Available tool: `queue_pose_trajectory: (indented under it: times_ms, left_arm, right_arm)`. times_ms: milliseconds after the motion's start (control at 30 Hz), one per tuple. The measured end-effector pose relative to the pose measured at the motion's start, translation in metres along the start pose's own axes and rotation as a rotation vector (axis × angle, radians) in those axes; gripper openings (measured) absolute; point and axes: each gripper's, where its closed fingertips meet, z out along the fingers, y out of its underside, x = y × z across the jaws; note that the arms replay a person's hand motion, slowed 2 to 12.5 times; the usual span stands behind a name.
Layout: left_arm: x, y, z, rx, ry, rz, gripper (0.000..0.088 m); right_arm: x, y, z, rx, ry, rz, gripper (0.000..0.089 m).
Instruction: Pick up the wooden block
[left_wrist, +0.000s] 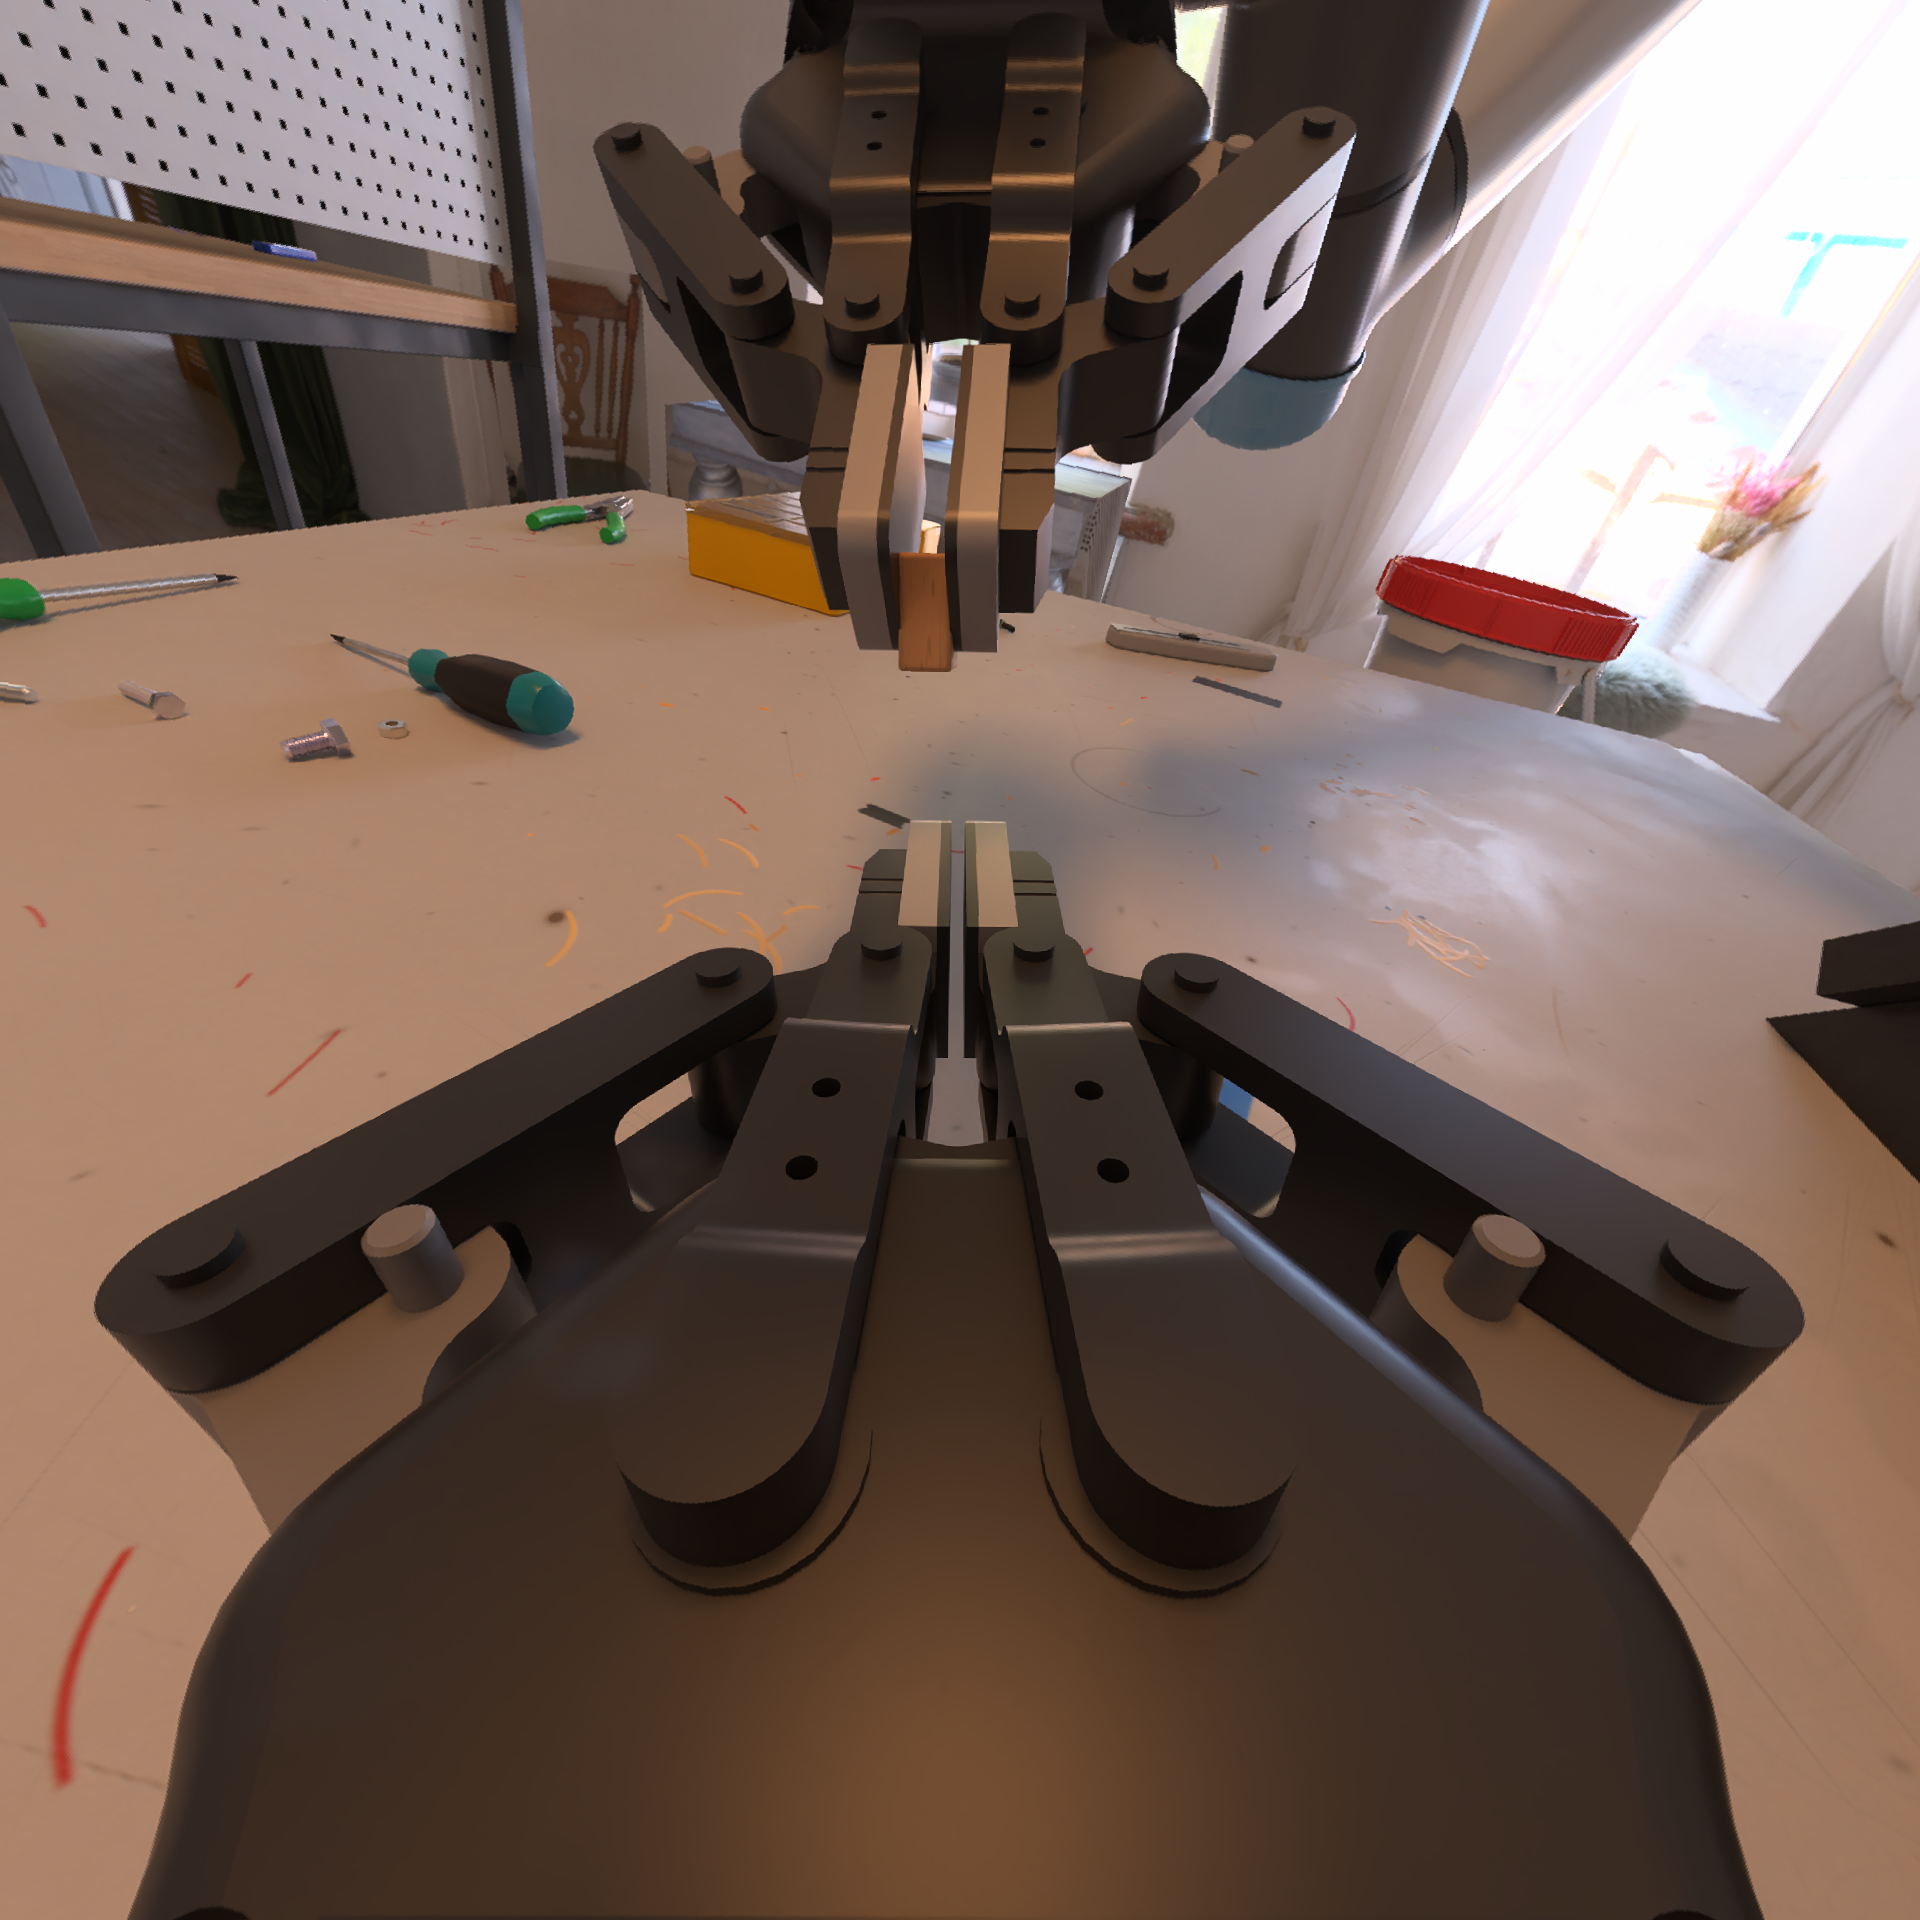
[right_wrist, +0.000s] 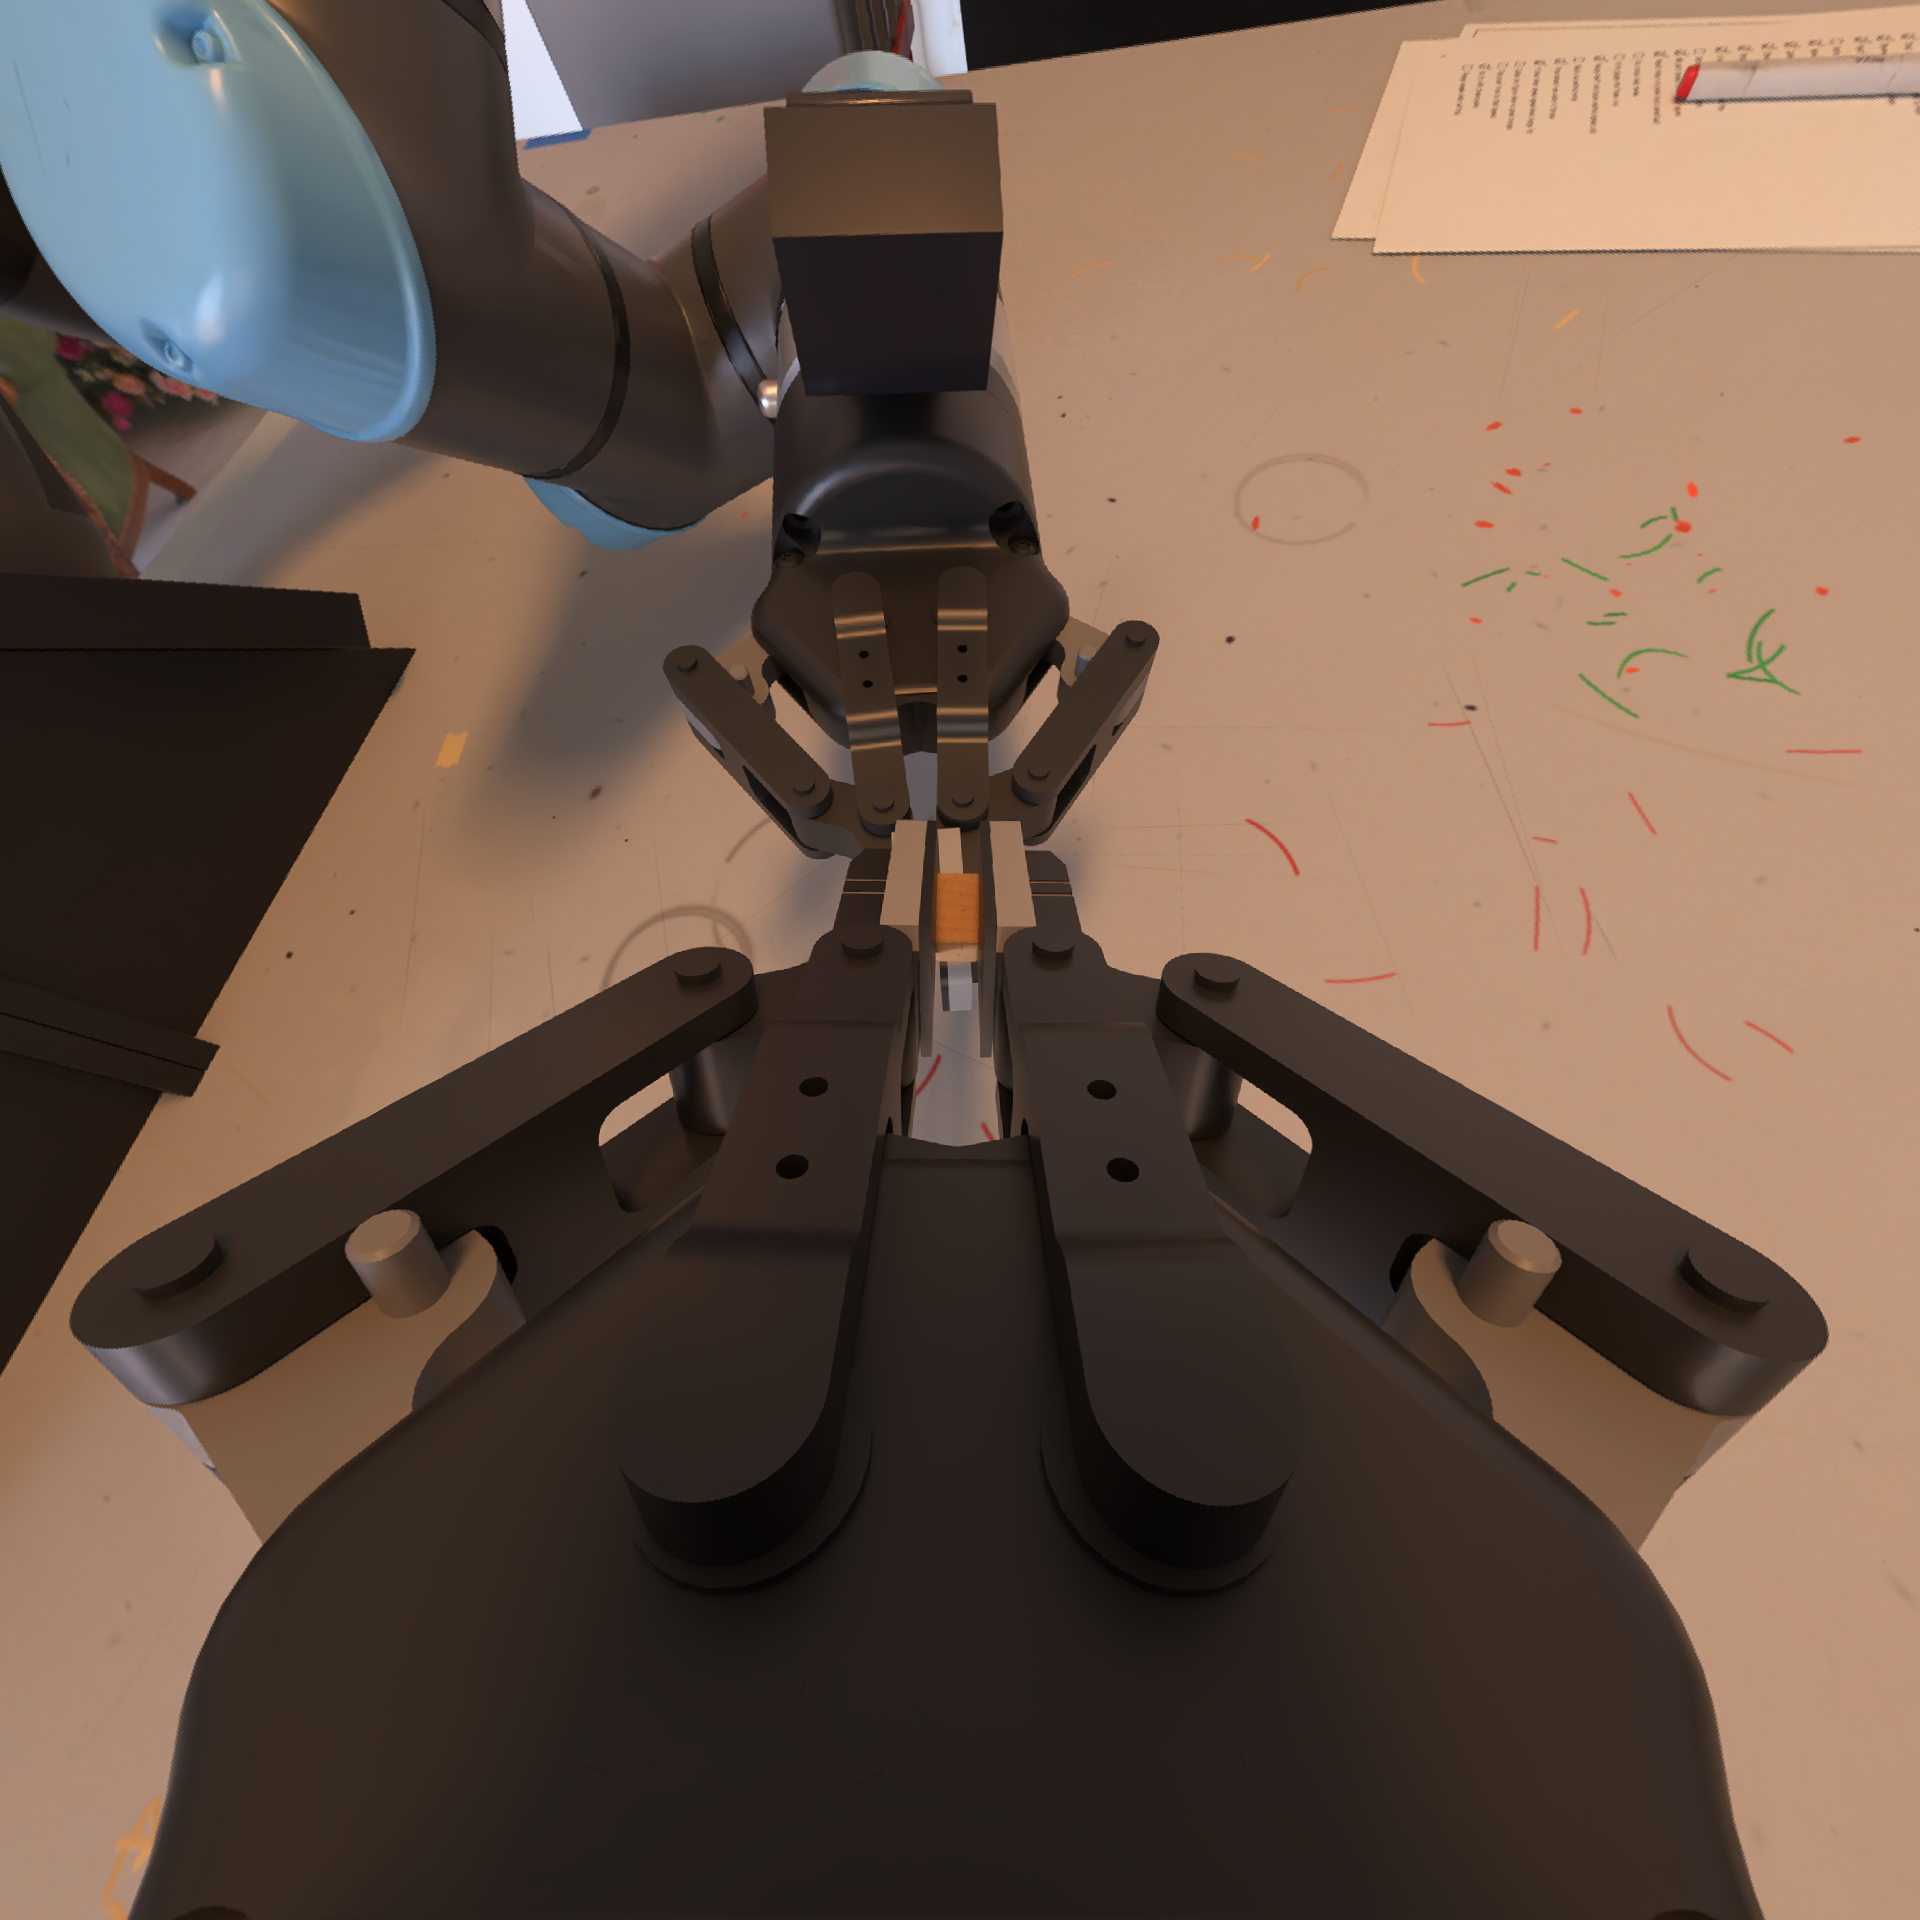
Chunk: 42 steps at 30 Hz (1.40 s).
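The wooden block (left_wrist: 925, 613) is off the bench (left_wrist: 312, 883), pinched between the jaws of the right gripper (left_wrist: 923, 634), which hangs at twelve o'clock from the left gripper (left_wrist: 957, 847). The block's long axis runs up and down between the pads, its lower end poking out below them. The left gripper's jaws are nearly closed, a thin slit between them, holding nothing, tips pointed toward the block. In the right wrist view only the block's small orange end face (right_wrist: 957, 907) shows; its length is hidden. Whether the left tips touch the block cannot be made out. A teal-handled screwdriver (left_wrist: 488, 688) lies at ten o'clock.
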Motion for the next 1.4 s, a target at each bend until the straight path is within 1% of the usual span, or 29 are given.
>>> queue_pose_trajectory:
  times_ms: [133, 400, 667, 1400]
  left_arm:
    - [-0.0010, -0.0007, -0.0007, 0.005, -0.002, -0.007, 0.0023]
    - [-0.0017, 0.0005, 0.0000, -0.003, -0.014, 0.007, 0.0024]
    - [-0.0020, 0.0005, 0.0002, -0.005, -0.021, 0.016, 0.0024]
    - [-0.0019, 0.0012, 0.0005, -0.009, -0.018, 0.015, 0.0023]
  right_arm:
    - [0.0000, -0.0009, 0.0005, -0.018, -0.002, -0.004, 0.0070]
    - [-0.0005, 0.0003, -0.0008, -0.051, 0.002, -0.011, 0.0069]
    - [-0.0009, 0.0059, -0.0012, -0.085, 0.007, -0.009, 0.0070]
    - [-0.0021, 0.0089, 0.0015, -0.105, 0.015, -0.016, 0.0070]
